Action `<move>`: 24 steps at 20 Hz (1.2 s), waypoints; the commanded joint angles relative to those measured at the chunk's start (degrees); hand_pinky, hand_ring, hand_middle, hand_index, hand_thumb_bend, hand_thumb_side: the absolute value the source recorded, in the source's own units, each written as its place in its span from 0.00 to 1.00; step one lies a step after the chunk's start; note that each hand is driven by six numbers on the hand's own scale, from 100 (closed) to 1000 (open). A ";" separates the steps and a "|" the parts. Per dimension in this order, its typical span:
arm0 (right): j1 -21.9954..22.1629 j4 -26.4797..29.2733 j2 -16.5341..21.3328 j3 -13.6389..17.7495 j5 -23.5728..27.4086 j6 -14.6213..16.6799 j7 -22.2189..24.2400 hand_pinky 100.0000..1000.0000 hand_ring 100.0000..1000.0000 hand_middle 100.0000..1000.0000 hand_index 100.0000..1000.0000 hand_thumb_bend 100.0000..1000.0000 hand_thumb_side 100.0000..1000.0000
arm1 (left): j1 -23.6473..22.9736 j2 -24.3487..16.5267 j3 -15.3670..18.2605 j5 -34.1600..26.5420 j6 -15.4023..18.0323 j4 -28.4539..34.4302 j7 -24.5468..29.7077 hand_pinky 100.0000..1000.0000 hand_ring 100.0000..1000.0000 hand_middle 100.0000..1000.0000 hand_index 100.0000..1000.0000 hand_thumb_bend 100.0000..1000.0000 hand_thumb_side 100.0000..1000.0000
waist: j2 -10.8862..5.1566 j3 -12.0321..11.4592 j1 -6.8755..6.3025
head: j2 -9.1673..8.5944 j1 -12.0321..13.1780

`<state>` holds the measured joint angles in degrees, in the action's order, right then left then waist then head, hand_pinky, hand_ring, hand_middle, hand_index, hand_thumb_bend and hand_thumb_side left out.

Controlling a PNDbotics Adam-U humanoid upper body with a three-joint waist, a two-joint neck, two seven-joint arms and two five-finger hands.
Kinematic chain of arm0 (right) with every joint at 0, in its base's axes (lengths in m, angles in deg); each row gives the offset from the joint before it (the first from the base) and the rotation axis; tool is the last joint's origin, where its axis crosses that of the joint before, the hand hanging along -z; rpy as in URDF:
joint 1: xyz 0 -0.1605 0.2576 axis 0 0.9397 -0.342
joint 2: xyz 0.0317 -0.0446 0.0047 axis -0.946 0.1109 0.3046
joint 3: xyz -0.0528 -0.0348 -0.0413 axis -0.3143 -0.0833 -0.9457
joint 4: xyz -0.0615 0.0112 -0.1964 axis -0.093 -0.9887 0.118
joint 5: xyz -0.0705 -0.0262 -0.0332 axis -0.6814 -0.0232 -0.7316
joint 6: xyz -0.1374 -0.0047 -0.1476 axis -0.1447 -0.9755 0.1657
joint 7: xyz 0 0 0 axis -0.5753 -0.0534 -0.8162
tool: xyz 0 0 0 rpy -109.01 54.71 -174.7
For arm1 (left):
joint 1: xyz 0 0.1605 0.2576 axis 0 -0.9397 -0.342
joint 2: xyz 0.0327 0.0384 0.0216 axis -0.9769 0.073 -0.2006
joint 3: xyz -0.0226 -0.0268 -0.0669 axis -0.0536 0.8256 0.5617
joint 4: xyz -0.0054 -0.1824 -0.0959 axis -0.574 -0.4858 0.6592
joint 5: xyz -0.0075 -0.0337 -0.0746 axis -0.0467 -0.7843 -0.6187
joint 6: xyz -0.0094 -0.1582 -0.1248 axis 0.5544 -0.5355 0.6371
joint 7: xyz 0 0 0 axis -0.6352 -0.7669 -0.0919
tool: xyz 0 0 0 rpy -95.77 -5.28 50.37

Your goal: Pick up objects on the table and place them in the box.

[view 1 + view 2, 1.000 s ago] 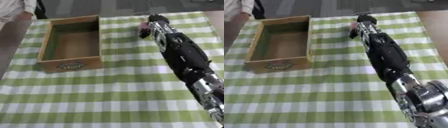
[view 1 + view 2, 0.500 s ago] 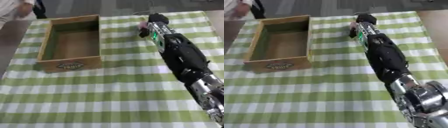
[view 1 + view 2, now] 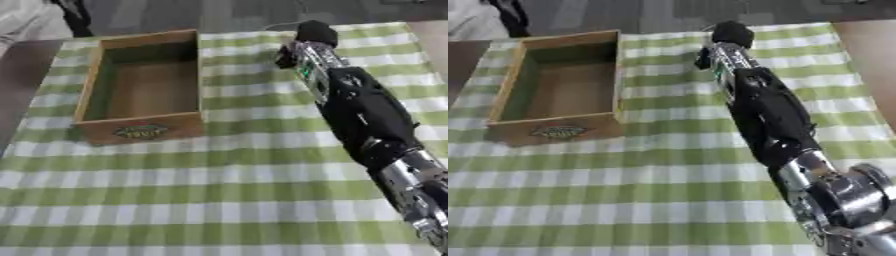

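My right arm stretches across the green-checked cloth to the table's far side. My right hand [image 3: 313, 33] shows there as a dark rounded shape seen from behind. A small dark thing [image 3: 283, 58] sticks out at the wrist's left side; I cannot tell whether it is an object or part of the hand. What the hand covers is hidden. The wooden box [image 3: 90, 85] stands at the far left, open on top, with nothing visible inside and a label on its front wall. My left hand shows in neither view.
The checked cloth [image 3: 192, 200] covers the near and middle table. Bare brown tabletop [image 3: 866, 47] shows past the cloth's right edge. My right forearm [image 3: 767, 110] lies diagonally over the right half of the cloth.
My right hand has edged slightly farther toward the table's far edge. The small pinkish thing seen at its left side earlier now looks dark and mostly hidden.
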<state>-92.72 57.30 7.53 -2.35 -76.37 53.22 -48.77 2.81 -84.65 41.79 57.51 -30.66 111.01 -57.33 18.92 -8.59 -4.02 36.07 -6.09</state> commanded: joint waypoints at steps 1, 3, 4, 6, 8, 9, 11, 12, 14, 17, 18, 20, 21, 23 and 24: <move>-1.70 2.52 0.75 -0.22 2.00 -0.57 -1.72 0.56 0.64 0.35 0.38 0.00 0.41 | 0.24 -1.42 0.90 -0.09 -0.23 1.21 -0.19 0.49 0.40 0.50 0.83 0.00 0.85 | -1.46 -0.11 0.06 | -0.46 0.28; -1.71 3.19 0.92 -0.19 3.37 -0.95 -2.69 0.55 0.63 0.32 0.35 0.00 0.38 | 0.19 -1.46 0.93 -0.09 -0.30 1.27 -0.25 0.49 0.40 0.50 0.83 0.00 0.85 | -1.55 -0.13 0.12 | -0.39 0.34; -1.73 3.45 1.02 -0.20 4.04 -1.15 -3.12 0.54 0.62 0.30 0.31 0.00 0.35 | 0.17 -1.47 0.94 -0.09 -0.33 1.30 -0.28 0.49 0.40 0.50 0.83 0.00 0.85 | -1.60 -0.14 0.15 | -0.35 0.37; -1.80 4.03 1.17 -0.20 5.46 -1.48 -3.97 0.52 0.60 0.26 0.27 0.00 0.29 | 0.17 -1.48 0.94 -0.09 -0.42 1.36 -0.34 0.49 0.40 0.50 0.83 0.00 0.85 | -1.70 -0.13 0.21 | -0.34 0.41; -1.82 4.46 1.29 -0.40 6.71 -1.60 -4.54 0.52 0.60 0.26 0.27 0.00 0.29 | 0.17 -1.48 0.94 -0.09 -0.52 1.42 -0.37 0.49 0.40 0.50 0.83 0.00 0.85 | -1.77 -0.12 0.25 | -0.33 0.43; -1.82 4.52 1.32 -0.52 7.14 -1.64 -4.74 0.52 0.60 0.26 0.27 0.00 0.29 | 0.17 -1.48 0.94 -0.09 -0.55 1.44 -0.38 0.49 0.40 0.50 0.83 0.00 0.85 | -1.78 -0.12 0.26 | -0.32 0.44; -1.92 4.63 1.38 -0.68 7.76 -1.63 -5.09 0.49 0.58 0.21 0.20 0.00 0.14 | 0.17 -1.49 0.92 -0.09 -0.60 1.48 -0.39 0.50 0.40 0.50 0.83 0.00 0.85 | -1.88 -0.10 0.28 | -0.28 0.45; -2.32 5.38 1.50 -0.60 8.35 -1.32 -5.35 0.49 0.58 0.20 0.19 0.00 0.12 | 0.19 -1.54 0.90 -0.11 -0.63 1.52 -0.41 0.50 0.40 0.50 0.83 0.00 0.85 | -2.02 -0.03 0.33 | -0.23 0.50; -2.63 7.33 1.77 -0.71 9.87 -1.00 -5.29 0.49 0.58 0.19 0.18 0.00 0.08 | 0.21 -1.59 0.89 -0.12 -0.74 1.58 -0.44 0.50 0.40 0.50 0.83 0.00 0.85 | -2.17 0.06 0.43 | -0.23 0.57; -3.03 10.39 2.11 -1.61 11.93 -0.65 -4.71 0.49 0.58 0.19 0.18 0.00 0.05 | 0.20 -1.66 0.87 -0.14 -0.89 1.66 -0.48 0.50 0.40 0.50 0.83 0.00 0.85 | -2.38 0.09 0.56 | -0.16 0.72; -3.21 11.29 2.19 -1.93 12.36 -0.62 -4.48 0.49 0.58 0.18 0.17 0.00 0.05 | 0.21 -1.69 0.86 -0.16 -0.93 1.70 -0.50 0.50 0.40 0.50 0.83 0.00 0.85 | -2.45 0.09 0.61 | -0.10 0.78; -3.57 12.74 2.24 -2.31 12.84 -0.78 -4.15 0.49 0.58 0.18 0.17 0.00 0.03 | 0.24 -1.73 0.83 -0.19 -1.02 1.78 -0.52 0.50 0.40 0.50 0.83 0.00 0.85 | -2.57 0.09 0.71 | -0.05 0.86; -3.78 13.51 2.17 -2.36 13.11 -0.84 -3.99 0.49 0.58 0.18 0.17 0.00 0.01 | 0.23 -1.74 0.82 -0.19 -1.08 1.80 -0.53 0.50 0.40 0.50 0.83 0.00 0.85 | -2.65 0.06 0.77 | -0.08 0.85; -4.15 15.13 1.99 -2.49 13.71 -0.94 -3.60 0.49 0.58 0.17 0.17 0.00 0.00 | 0.20 -1.78 0.84 -0.20 -1.19 1.86 -0.58 0.50 0.40 0.50 0.83 0.00 0.85 | -2.79 0.01 0.87 | -0.12 0.91; -4.42 15.96 1.83 -2.66 13.97 -0.94 -3.39 0.49 0.58 0.17 0.16 0.00 0.00 | 0.21 -1.81 0.83 -0.22 -1.24 1.90 -0.61 0.50 0.40 0.50 0.83 0.00 0.85 | -2.88 -0.02 0.94 | -0.07 0.98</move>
<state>-95.25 70.94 8.57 -4.80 -62.95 52.22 -52.49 2.76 -84.65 41.80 57.49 -31.69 111.81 -57.84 17.53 -8.49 -2.98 36.11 -5.33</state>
